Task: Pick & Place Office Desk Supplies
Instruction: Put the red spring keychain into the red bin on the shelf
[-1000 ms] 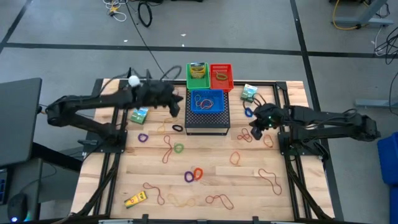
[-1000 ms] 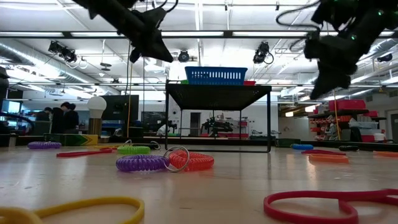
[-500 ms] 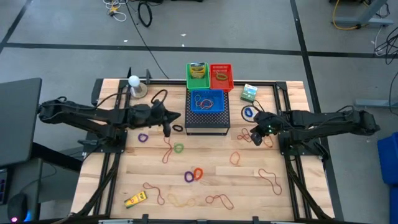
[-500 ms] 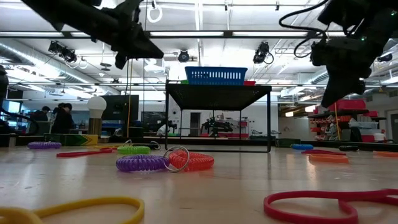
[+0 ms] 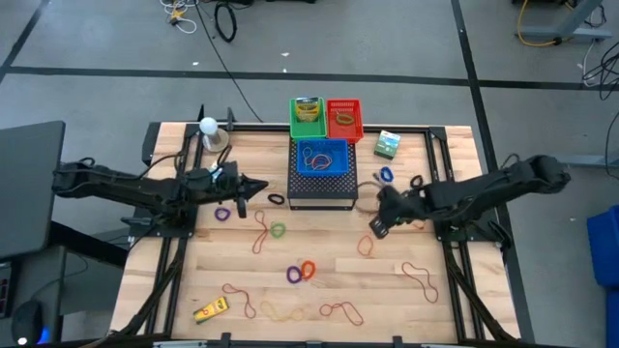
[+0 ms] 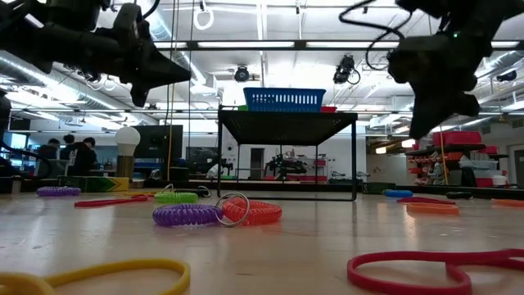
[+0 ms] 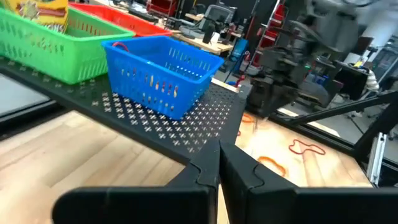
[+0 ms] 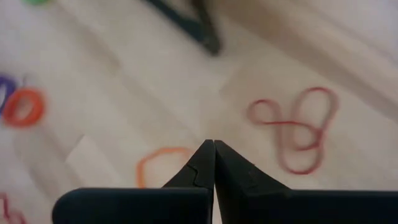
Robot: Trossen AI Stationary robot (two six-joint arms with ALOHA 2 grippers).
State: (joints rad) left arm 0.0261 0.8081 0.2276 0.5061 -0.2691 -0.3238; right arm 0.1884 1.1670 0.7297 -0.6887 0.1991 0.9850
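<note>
My left gripper (image 5: 263,186) is shut and holds nothing; it points level at the black mesh box (image 5: 322,188), left of it and above the table. My right gripper (image 5: 374,227) is shut too, slanting down over an orange rubber band (image 5: 366,246), (image 8: 163,165) without touching it. Thin rubber bands lie flat across the table, one of them a red one (image 8: 298,127). So do a purple ring (image 5: 222,213), a green ring (image 5: 279,230), a purple and orange pair (image 5: 302,272) and a black ring (image 5: 277,198). A green printed box (image 5: 388,144) lies at the far right. A yellow item (image 5: 211,309) lies near the front.
Green (image 5: 308,116) and red (image 5: 343,118) baskets stand at the far edge. A blue basket (image 7: 161,74) sits on the black mesh box. A white lamp (image 5: 208,126) stands at the far left. A blue ring (image 5: 387,175) lies right of the box.
My left gripper has drawn back from the mesh box toward the table's left and near edges, sinking and tipping to level. My right gripper has gone toward the table's left and near edges, past the box's right corner, rolling as it went. Both stayed shut.
</note>
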